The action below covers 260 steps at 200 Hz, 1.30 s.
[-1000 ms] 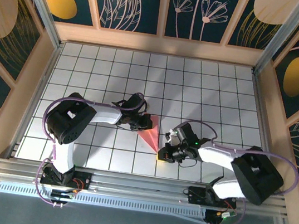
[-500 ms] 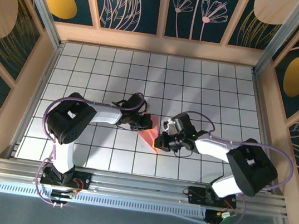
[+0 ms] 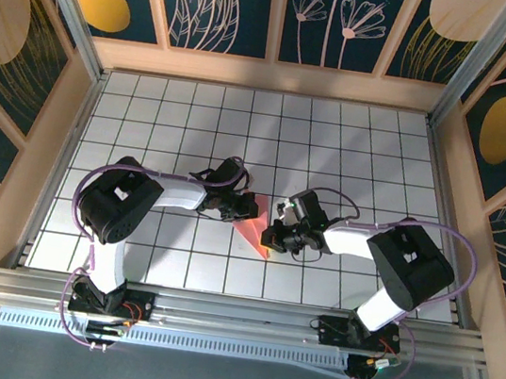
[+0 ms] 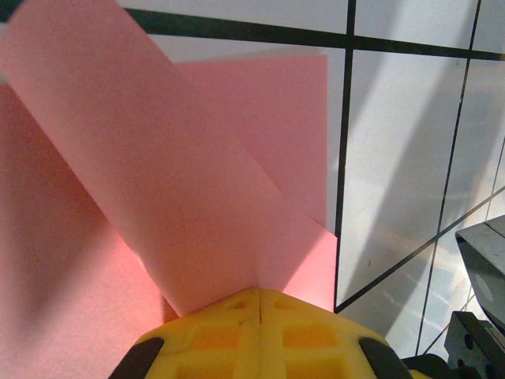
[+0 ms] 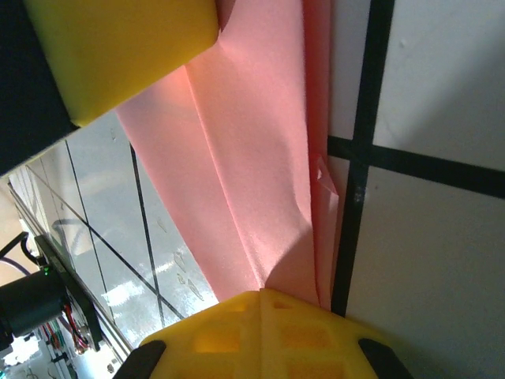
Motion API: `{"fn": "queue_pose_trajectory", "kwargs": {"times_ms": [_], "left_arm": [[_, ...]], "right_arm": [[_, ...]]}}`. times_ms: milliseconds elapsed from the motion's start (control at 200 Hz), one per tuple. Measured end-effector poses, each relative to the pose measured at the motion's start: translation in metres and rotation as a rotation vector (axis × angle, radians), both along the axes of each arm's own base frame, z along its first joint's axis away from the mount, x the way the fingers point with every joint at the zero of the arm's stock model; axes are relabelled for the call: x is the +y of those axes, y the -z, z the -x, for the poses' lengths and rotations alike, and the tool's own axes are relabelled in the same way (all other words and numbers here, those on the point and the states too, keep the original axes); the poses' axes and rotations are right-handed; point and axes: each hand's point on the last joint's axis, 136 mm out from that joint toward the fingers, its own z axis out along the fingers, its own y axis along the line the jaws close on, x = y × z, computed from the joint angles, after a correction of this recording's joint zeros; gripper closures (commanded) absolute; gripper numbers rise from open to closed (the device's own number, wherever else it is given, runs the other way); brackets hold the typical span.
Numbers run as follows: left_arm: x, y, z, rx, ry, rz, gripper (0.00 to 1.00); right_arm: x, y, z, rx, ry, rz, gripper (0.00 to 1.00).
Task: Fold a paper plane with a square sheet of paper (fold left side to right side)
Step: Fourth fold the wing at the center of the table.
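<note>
The salmon-pink sheet of paper point(image 3: 252, 228) lies mid-table, folded into a narrow wedge with layered flaps and its point toward the near edge. My left gripper point(image 3: 248, 208) is shut, and its yellow tips rest on the wedge's wide far end. In the left wrist view the shut gripper point(image 4: 260, 290) sits over a broad folded band of paper point(image 4: 158, 174). My right gripper point(image 3: 267, 240) is shut too, and it presses on the wedge's right edge near the point. The right wrist view has that gripper point(image 5: 260, 292) on creased paper point(image 5: 252, 158), with a left finger point(image 5: 118, 47) beyond.
White tiles with dark grid lines cover the table point(image 3: 353, 157), and wooden walls point(image 3: 270, 75) ring it. Both arm bases sit on the rail point(image 3: 234, 318) at the near edge. The right arm's dark body point(image 4: 473, 316) shows close beside the left gripper.
My right gripper has slid away from the near edge, from the paper's point up along its right edge, and its forearm has swung in. The left gripper and paper have stayed put.
</note>
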Motion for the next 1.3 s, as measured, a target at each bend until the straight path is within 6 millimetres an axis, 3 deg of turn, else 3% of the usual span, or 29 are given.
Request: {"fn": "queue_pose_trajectory", "kwargs": {"times_ms": [415, 716, 876, 1036, 1301], "left_arm": [[0.0, -0.005, -0.005, -0.016, -0.013, -0.014, 0.92], [0.0, -0.054, -0.007, -0.116, -0.031, 0.076, 1.0], [-0.002, -0.045, 0.012, -0.071, -0.011, 0.095, 1.0], [-0.024, -0.043, 0.028, -0.047, 0.035, 0.145, 1.0], [-0.031, -0.025, 0.029, -0.009, 0.018, 0.145, 1.0]], "right_arm": [[0.001, 0.003, 0.0, -0.002, -0.022, 0.001, 1.0], [0.001, 0.003, 0.0, -0.012, -0.038, 0.007, 1.0], [0.0, 0.003, 0.0, -0.006, -0.039, 0.015, 1.0], [0.0, 0.003, -0.001, -0.004, -0.04, 0.019, 1.0], [0.0, 0.004, 0.0, -0.004, -0.042, 0.022, 1.0]]}}
